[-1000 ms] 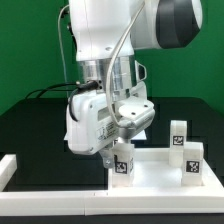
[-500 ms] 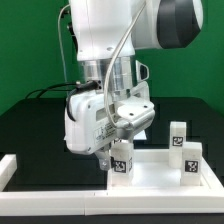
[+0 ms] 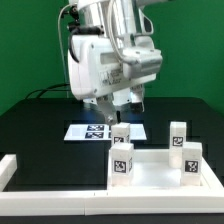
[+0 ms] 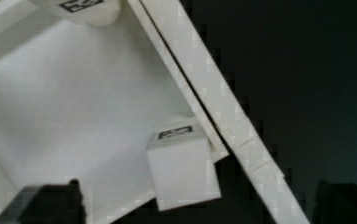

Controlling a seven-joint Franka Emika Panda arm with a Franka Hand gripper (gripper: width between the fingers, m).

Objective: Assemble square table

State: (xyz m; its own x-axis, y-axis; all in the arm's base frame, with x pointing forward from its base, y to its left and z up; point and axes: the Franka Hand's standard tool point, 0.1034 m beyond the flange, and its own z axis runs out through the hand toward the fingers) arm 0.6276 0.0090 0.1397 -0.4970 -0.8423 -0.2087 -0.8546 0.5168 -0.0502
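Square tabletop (image 3: 160, 178) at five o'clock on the black table (image 3: 30, 125), four tagged legs standing on it—front (image 3: 121, 162), (image 3: 190, 159), rear (image 3: 121, 133), (image 3: 178, 133); marker board (image 3: 82, 131) at its eleven o'clock; gripper (image 3: 121, 103) raised at twelve o'clock over the left legs, fingers spread, empty.

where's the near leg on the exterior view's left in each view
Exterior view: the leg stands at the tabletop's near corner, on the exterior view's left.
Wrist view: probably the tagged leg by the tabletop's edge.
Shared landmark: the tabletop's white edge.
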